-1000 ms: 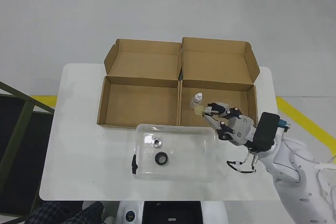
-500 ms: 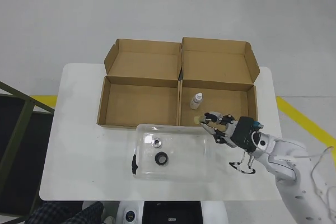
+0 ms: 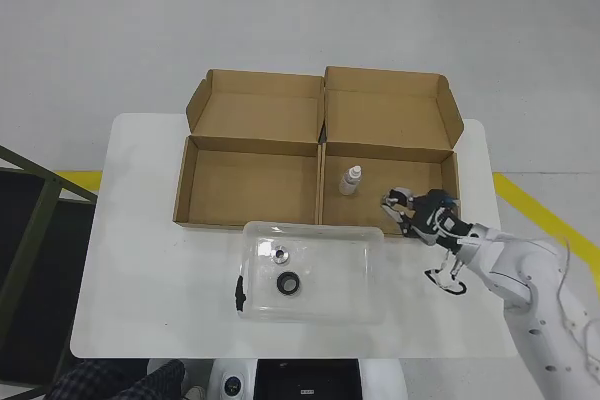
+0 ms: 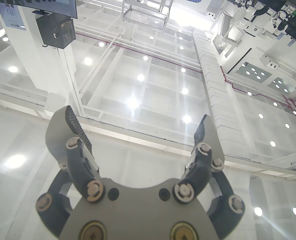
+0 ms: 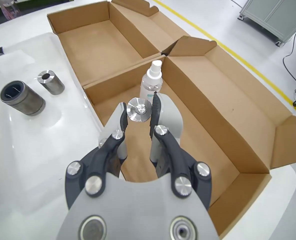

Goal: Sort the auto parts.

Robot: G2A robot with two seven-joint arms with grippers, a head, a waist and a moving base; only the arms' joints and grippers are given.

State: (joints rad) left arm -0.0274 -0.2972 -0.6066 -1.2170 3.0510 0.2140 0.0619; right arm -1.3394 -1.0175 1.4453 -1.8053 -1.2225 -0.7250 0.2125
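Two cardboard boxes sit side by side at the upper centre of the top view, lids folded back, with a shared middle wall. The left box (image 3: 245, 185) shows you brown floor wall to wall. The right box (image 3: 435, 180) holds an upright spray bottle (image 3: 351, 180) near its left wall. Below both boxes, touching their front walls or just shy of them, is the clear tray (image 3: 360, 300). It holds a small steel cylinder (image 3: 279, 254) and below it a larger dark-bored bushing (image 3: 289, 285), apart from each other. A black scrap (image 3: 239, 293) sits at the tray's left rim. Your right gripper (image 5: 139, 106) is narrowed onto a round silver metal part (image 5: 138, 109), pinched by its sides between both fingers. In the top view that gripper (image 3: 392, 203) is over the lower middle of the right box, right of the bottle and apart from it. I can't tell whether the part touches the box floor. Bare cardboard runs from the gripper to the box's right wall, and the front wall is close below the fingers. The left gripper (image 4: 136, 123) is spread wide, nothing between its fingers, pointing at the ceiling. The white table (image 3: 150, 250) has a wide margin left of the boxes and a thin strip on the right.
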